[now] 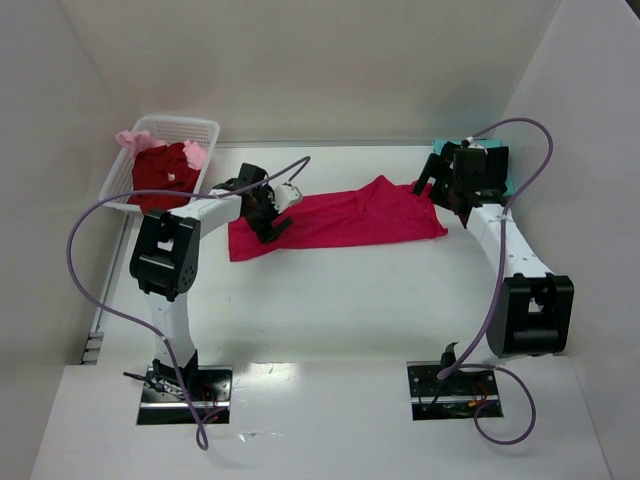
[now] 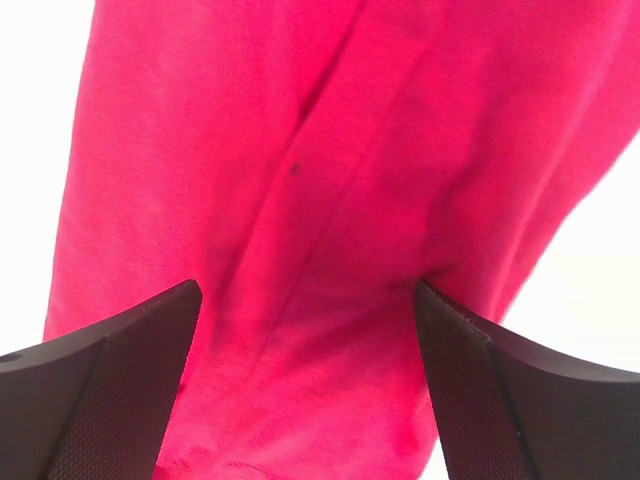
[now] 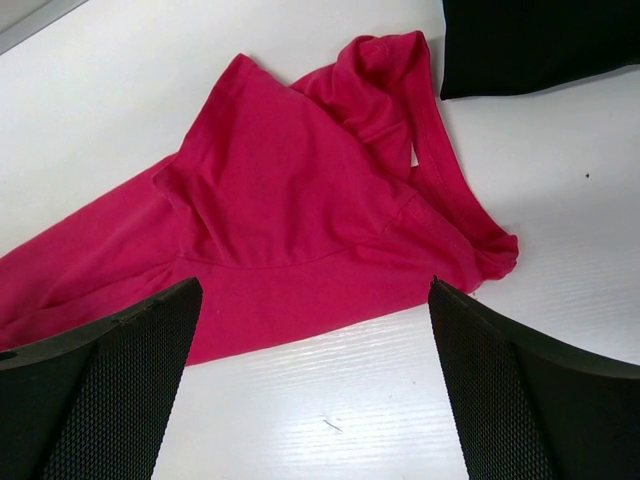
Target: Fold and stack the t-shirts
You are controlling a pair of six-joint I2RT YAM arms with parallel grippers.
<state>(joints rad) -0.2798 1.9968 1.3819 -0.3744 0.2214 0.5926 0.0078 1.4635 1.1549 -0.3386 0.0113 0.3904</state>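
The crimson-pink t-shirt (image 1: pixel 340 218) lies in a long strip across the middle of the table. My left gripper (image 1: pixel 272 228) hovers low over its left end, jaws wide open and empty; in the left wrist view the cloth (image 2: pixel 330 180) fills the gap between the fingers (image 2: pixel 305 295). My right gripper (image 1: pixel 432 188) is open and empty well above the shirt's right end, where the sleeve and neck (image 3: pixel 300 190) are bunched. A black t-shirt (image 3: pixel 540 40) lies just beyond it, with teal cloth (image 1: pixel 441 147) under it. Dark red (image 1: pixel 160 175) and pale pink (image 1: pixel 133 139) tees sit in the basket.
The white lattice basket (image 1: pixel 190 125) stands at the back left corner. White walls close in the table at the back and both sides. Purple cables loop from both arms. Bare white tabletop (image 1: pixel 340 310) lies in front of the shirt.
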